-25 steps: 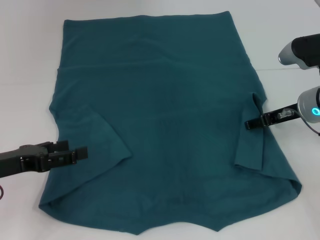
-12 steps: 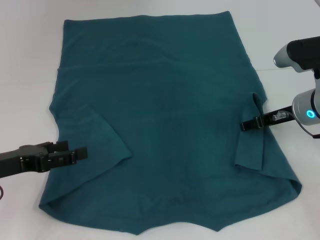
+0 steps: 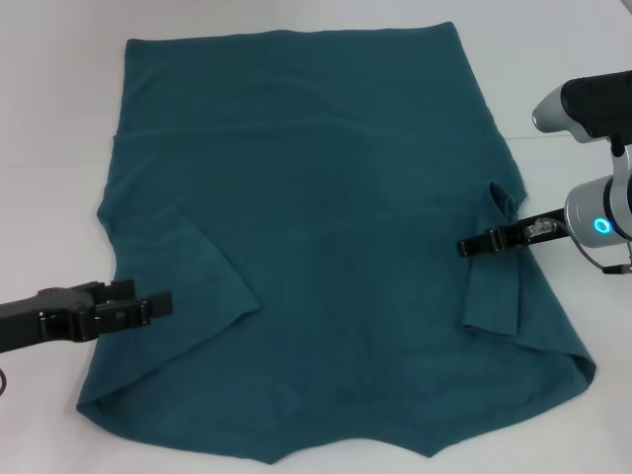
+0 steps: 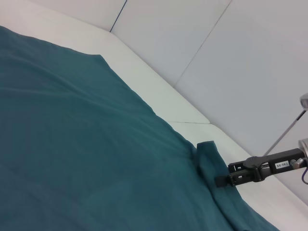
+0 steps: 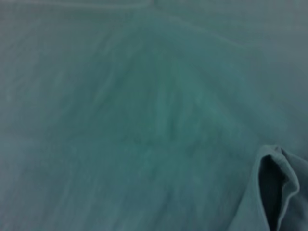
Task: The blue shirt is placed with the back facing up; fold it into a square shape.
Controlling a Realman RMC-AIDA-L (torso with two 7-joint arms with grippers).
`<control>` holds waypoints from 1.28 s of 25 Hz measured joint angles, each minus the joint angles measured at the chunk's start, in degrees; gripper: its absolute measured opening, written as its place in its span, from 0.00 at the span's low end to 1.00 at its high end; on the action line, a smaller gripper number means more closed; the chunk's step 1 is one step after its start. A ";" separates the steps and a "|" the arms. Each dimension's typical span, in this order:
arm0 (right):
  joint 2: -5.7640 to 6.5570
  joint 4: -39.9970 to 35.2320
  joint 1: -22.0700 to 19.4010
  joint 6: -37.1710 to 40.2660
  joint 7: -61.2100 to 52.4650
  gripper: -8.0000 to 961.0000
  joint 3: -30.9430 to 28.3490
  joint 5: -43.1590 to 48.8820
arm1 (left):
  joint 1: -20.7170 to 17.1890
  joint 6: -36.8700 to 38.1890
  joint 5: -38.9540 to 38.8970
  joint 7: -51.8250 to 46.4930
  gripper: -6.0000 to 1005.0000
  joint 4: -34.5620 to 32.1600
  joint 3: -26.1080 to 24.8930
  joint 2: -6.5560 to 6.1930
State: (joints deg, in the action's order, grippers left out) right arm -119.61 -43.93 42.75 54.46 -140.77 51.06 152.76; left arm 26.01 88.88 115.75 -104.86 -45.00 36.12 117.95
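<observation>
1. Hem edge nearest the robot: the blue shirt lies spread flat on the white table, its near edge wavy, with a shallow notch in the middle of it.
2. Left gripper hangs low at the shirt's left border, near the folded-in left sleeve. Its dark fingers point toward the cloth and are spread wide apart, with nothing caught between them. The tips reach just over the fabric edge; I cannot tell whether they touch it.
3. That left sleeve is already turned inward, a triangular flap lying on the shirt body with its point toward the centre.
4. Right gripper reaches in from the right, fingers pinching the right sleeve. The cloth bunches into a small raised fold right at the grip, and a narrow flap hangs from there toward the robot.
5. From the left wrist view the same pinch shows clearly: the black fingers clamp a lifted lump of teal fabric above the flat cloth.
6. The right wrist view is filled with teal cloth, one curled fold at the corner.
7. Farther off, the shirt's far edge runs straight, bare white table beyond it.
</observation>
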 joint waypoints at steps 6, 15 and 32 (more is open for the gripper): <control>0.00 0.16 0.17 -0.03 0.18 0.83 0.00 -0.59 | 0.00 0.03 0.00 -0.04 0.93 0.00 0.00 0.00; 0.09 -0.16 0.34 0.25 -1.77 0.73 1.35 1.45 | 0.08 -0.12 0.00 -0.12 0.93 0.00 0.00 0.00; 0.09 -0.57 1.25 1.26 -1.35 0.16 1.41 1.02 | 0.27 -0.82 0.00 -0.34 0.93 0.00 0.00 -0.08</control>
State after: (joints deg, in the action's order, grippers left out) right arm -119.53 -44.50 43.99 55.72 -142.11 52.47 153.79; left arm 26.28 88.06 115.75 -105.20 -45.00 36.12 117.87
